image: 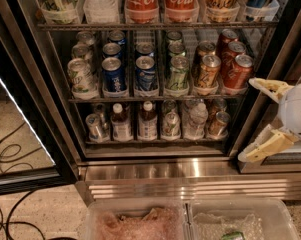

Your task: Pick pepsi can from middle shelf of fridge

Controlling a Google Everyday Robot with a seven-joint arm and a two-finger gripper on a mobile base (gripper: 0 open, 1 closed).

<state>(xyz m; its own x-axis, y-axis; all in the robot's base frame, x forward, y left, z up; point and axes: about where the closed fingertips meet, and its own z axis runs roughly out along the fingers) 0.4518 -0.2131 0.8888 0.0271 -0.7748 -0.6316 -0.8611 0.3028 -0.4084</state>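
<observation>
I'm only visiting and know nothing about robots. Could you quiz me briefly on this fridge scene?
1. True or false: the gripper is holding a pepsi can.
2. By which side of the fridge opening does the gripper hang in this view? A) left B) right
3. Fill in: the blue pepsi cans stand on the ____ shelf.

Key: 1 false, it is open and empty; 2 B; 3 middle, on the middle shelf.

the gripper [247, 120] hangs at the right edge of view, its round white wrist [297, 115] partly cut off. its two pale yellow fingers [268, 145] point left, spread wide, one above the other, holding nothing.
</observation>
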